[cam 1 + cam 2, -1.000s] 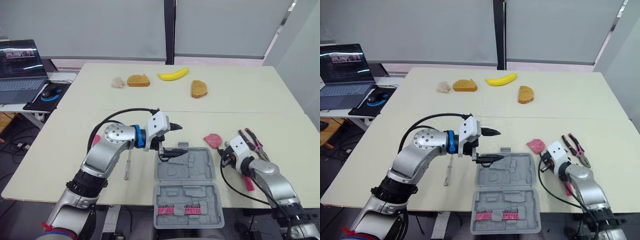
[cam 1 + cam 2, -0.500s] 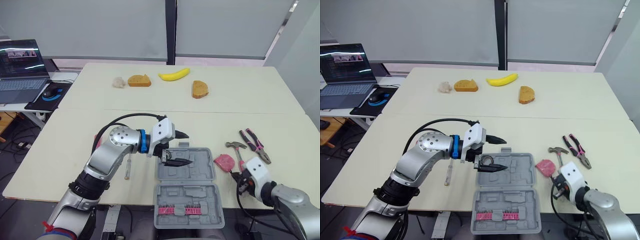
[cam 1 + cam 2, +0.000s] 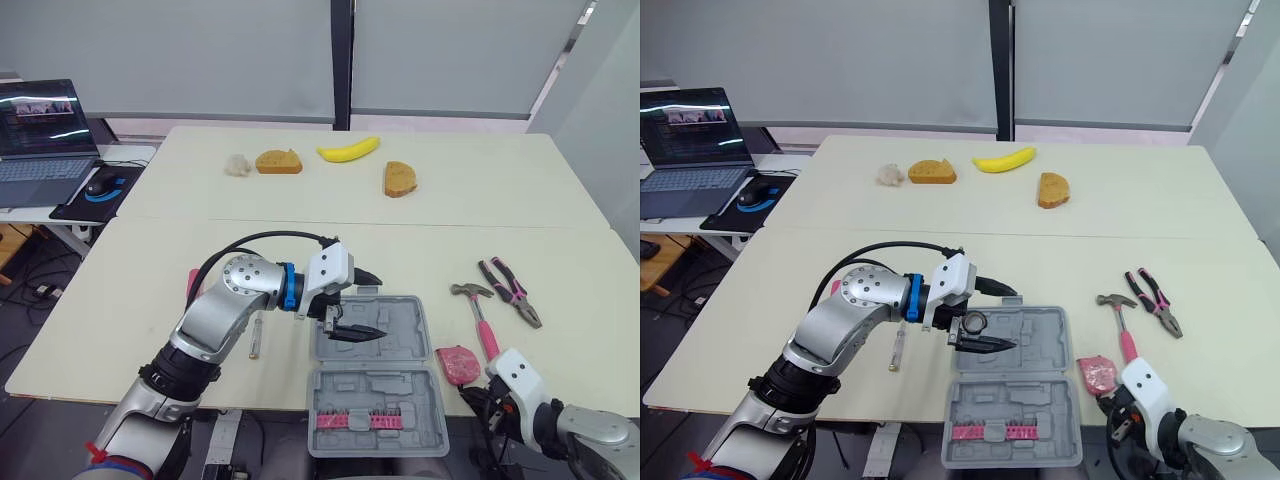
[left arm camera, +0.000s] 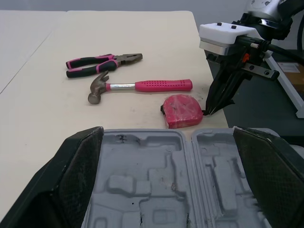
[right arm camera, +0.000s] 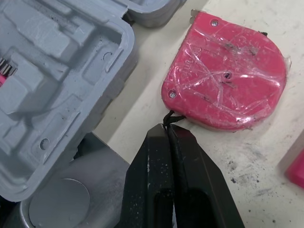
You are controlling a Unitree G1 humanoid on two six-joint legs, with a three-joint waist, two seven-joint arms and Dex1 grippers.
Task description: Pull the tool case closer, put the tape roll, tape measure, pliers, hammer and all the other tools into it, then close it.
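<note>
The grey tool case (image 3: 385, 320) lies open at the table's front edge, its lid (image 3: 375, 410) folded toward me with pink bits in it. My left gripper (image 3: 377, 305) hovers open just over the case's tray (image 4: 152, 180), nothing between its fingers (image 4: 71, 175). The pink tape measure (image 3: 455, 362) lies right of the case near the front edge. My right gripper (image 5: 168, 130) is shut on its black cord. A pink-handled hammer (image 3: 476, 310) and pliers (image 3: 510, 292) lie further right. A small slim tool (image 3: 255, 336) rests left of the case.
At the far side lie a banana (image 3: 348, 150), two bread pieces (image 3: 277, 161) (image 3: 399, 178) and a pale lump (image 3: 236, 165). A laptop (image 3: 40, 130) and mouse (image 3: 100, 187) sit on a side desk to the left.
My right gripper pulled back toward the front edge, dragging the tape measure with it and uncovering the hammer. My left gripper slid right, out over the case tray.
</note>
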